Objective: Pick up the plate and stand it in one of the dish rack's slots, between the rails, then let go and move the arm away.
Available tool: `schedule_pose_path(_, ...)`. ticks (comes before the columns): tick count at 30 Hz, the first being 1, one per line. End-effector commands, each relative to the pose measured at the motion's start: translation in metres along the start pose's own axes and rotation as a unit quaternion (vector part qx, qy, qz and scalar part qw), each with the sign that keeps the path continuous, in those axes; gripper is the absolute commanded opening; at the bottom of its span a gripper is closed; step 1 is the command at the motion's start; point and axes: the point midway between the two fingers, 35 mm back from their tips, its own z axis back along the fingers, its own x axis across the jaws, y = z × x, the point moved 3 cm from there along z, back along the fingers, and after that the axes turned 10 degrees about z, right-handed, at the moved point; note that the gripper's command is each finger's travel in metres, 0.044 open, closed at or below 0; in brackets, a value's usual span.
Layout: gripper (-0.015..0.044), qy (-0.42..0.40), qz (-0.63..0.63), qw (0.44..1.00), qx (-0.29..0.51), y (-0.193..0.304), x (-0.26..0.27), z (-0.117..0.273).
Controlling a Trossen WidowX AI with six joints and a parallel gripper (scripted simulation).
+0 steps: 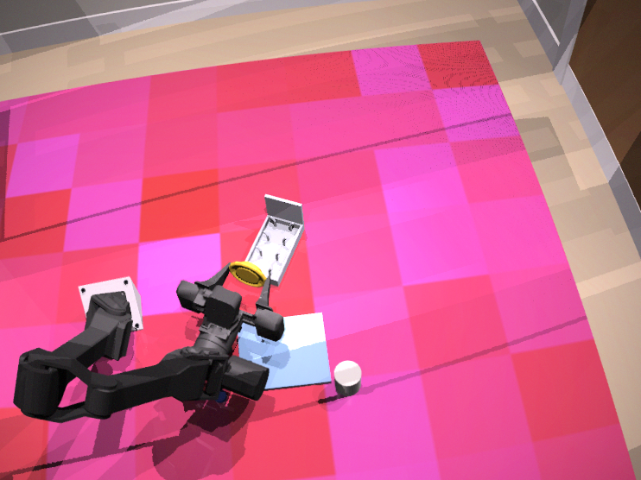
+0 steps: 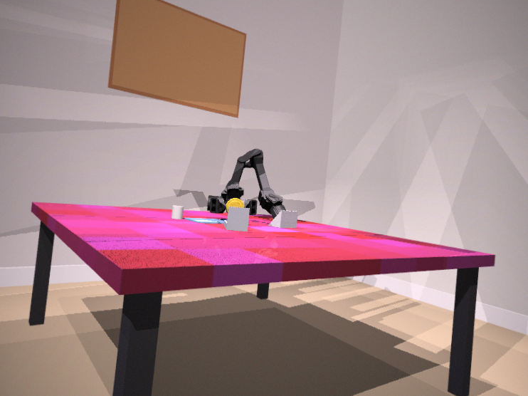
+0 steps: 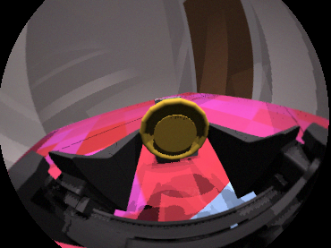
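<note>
Looking at the top view first, you see the gripper (image 1: 247, 275) closed on the yellow plate (image 1: 246, 274), one finger at each edge of the rim, jaws held fairly wide by the plate's breadth. The plate stands on edge, just off the near end of the dish rack (image 1: 279, 241), which lies toward 1 o'clock from it. The rack's rails run away along that same line, and its raised end wall is at the far end. A pale blue mat (image 1: 299, 353) and a white cup (image 1: 347, 376) lie toward 5 o'clock, apart from the work.

In the exterior view, the plate (image 2: 235, 203) shows above and behind the rack (image 2: 238, 219), clear of the table (image 2: 272, 259); the arm is folded low over it.

In the wrist view, the plate (image 3: 174, 132) sits upright between the two dark fingers, its face toward the camera. The rack is hidden behind it.

By this evidence, the step in hand is the carry to the rack; insertion is not yet done. Your next move should advance the plate toward 1 o'clock over a slot, keep it upright and square across the rails, then lower it before releasing.
</note>
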Motion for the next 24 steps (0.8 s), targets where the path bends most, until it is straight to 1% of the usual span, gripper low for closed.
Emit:
schedule_pose_path(1,0.0,0.007,0.014,1.0,-0.007,-0.001,0.002,0.001)
schedule_pose_path(7,0.0,0.007,0.014,1.0,-0.007,-0.001,0.002,0.0)
schedule_pose_path(12,0.0,0.006,0.012,1.0,-0.004,0.001,0.001,-0.012)
schedule_pose_path(24,0.0,0.007,0.015,1.0,-0.006,0.001,-0.001,-0.027)
